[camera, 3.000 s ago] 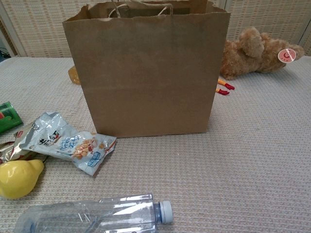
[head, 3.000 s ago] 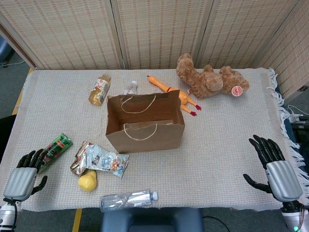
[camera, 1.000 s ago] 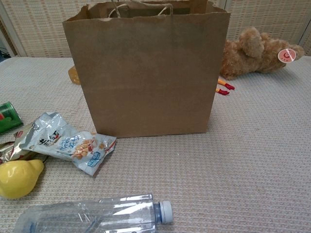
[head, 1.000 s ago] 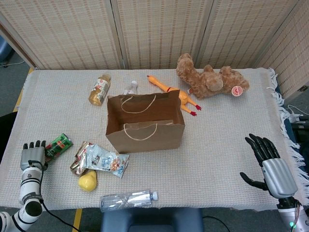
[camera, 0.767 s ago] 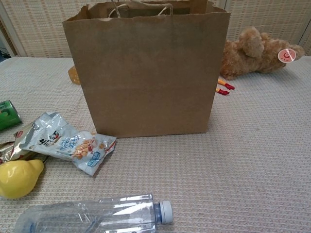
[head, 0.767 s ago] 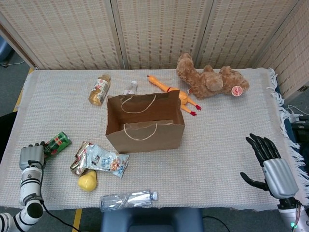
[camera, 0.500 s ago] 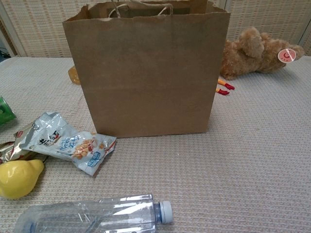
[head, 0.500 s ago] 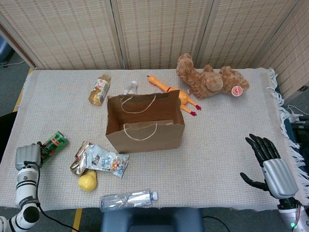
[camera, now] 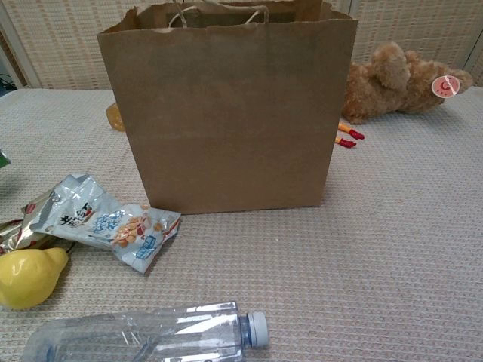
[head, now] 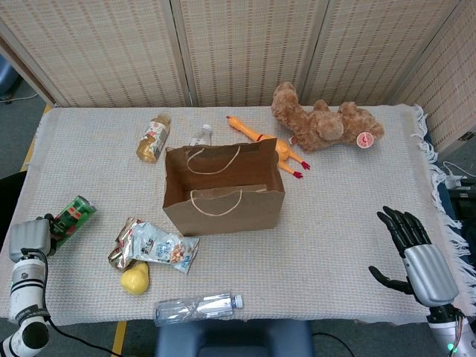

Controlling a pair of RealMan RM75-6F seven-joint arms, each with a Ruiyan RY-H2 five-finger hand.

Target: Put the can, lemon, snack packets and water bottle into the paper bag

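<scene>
Here left hand (head: 31, 239) grips green can (head: 71, 216), label unreadable; right hand (head: 416, 256) spread, empty.

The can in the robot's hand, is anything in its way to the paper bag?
Nothing visible blocks it. The left hand holds the can; bare cloth lies between it and the open-topped paper bag. The snack packets lie nearer the robot.

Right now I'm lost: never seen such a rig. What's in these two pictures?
A two-armed robot with humanlike hands sits at a table. One picture looks down from its head, the other looks forward from its chest. Its left hand grips a green can; its right hand is open and holds nothing. A paper bag stands open in the middle. Near it lie snack packets, a lemon and a water bottle, all meant for the bag. Behind lie a teddy bear, a rubber chicken and two more bottles.
</scene>
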